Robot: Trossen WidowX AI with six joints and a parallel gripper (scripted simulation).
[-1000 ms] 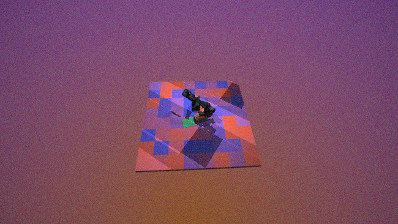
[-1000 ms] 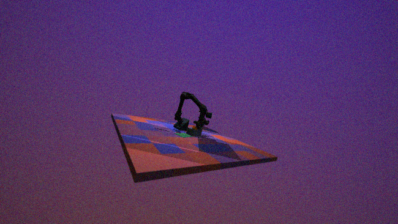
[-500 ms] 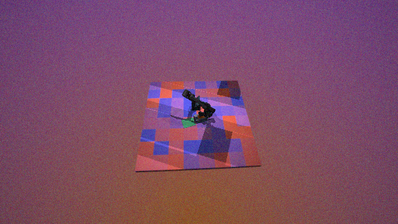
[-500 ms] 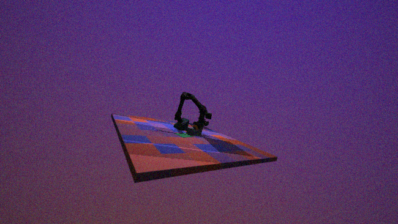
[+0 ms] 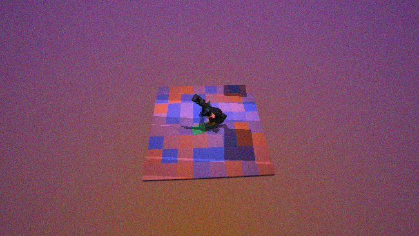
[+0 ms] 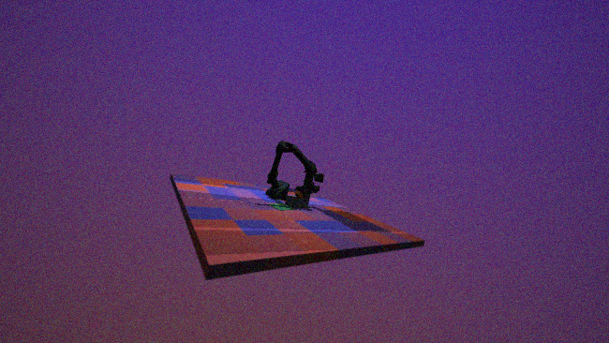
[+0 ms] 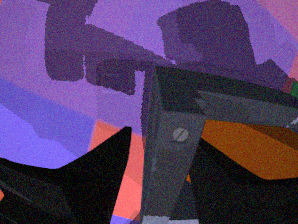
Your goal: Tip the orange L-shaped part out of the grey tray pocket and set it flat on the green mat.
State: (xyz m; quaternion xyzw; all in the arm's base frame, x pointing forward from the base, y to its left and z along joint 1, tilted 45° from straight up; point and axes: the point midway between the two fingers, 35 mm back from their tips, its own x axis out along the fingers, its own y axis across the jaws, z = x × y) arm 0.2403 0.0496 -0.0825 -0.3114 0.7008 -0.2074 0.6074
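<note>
The gripper [image 5: 211, 120] [image 6: 305, 201] [image 7: 158, 135] stood part-open, holding nothing, over the tray [image 7: 172, 150]; the orange part [image 7: 250, 150] lay at wrist-view three o'clock. Pressing appeared in hand; next required: tip, then pinch.

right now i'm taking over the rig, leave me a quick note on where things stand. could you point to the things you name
Gripper [image 5: 211, 120] [image 6: 304, 196] [image 7: 158, 135]: partly open, holding nothing, low at the tray.
Orange part [image 5: 211, 123] [image 6: 299, 193] [image 7: 240, 142]: at the grey tray [image 5: 210, 127] [image 6: 296, 202] [image 7: 171, 165], still lying in its pocket, not tipped up; its pressed end is hidden.
Green mat [image 5: 198, 129] [image 6: 281, 206] [image 7: 295, 89]: beside the tray.
Not yet done: tipping up, it appears.
Left: tip the part up, pinch the raised end, lift out, lay flat top side up on the mat, release.
</note>
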